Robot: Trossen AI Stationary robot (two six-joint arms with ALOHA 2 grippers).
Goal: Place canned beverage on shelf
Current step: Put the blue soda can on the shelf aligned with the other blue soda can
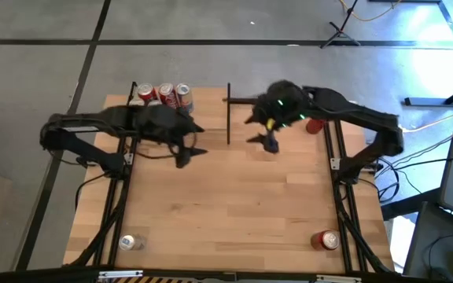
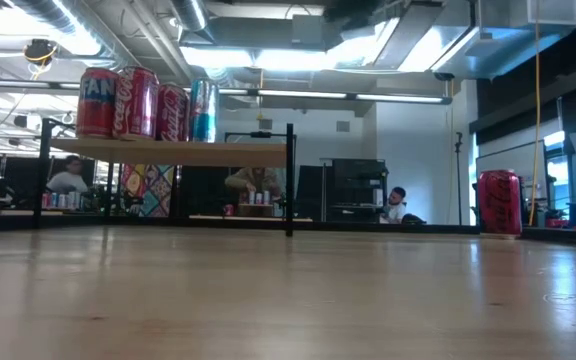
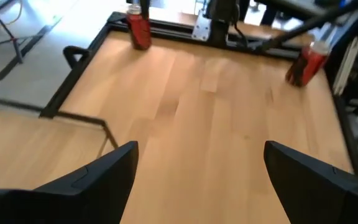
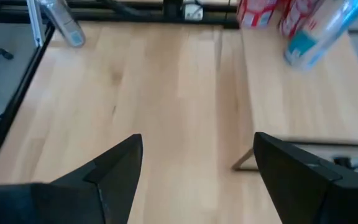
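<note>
The shelf [image 1: 203, 118], a light-wood board on thin black posts, stands at the table's far left. Several cans [image 1: 163, 94] stand upright on its far left corner; they also show in the low view [image 2: 148, 100]. My left gripper [image 1: 189, 153] hovers open and empty at the shelf's near edge [image 3: 197, 168]. My right gripper [image 1: 263, 141] hovers open and empty just right of the shelf [image 4: 197, 162]. A red can [image 1: 314, 124] stands upright on the table at the far right, behind my right arm, and also shows in the low view [image 2: 499, 203].
A red can [image 1: 326, 239] stands near the table's near right corner and a silver can [image 1: 132, 242] near the near left corner. Black frame rails [image 1: 344, 196] run along both sides. The table's middle [image 1: 234, 196] is bare wood.
</note>
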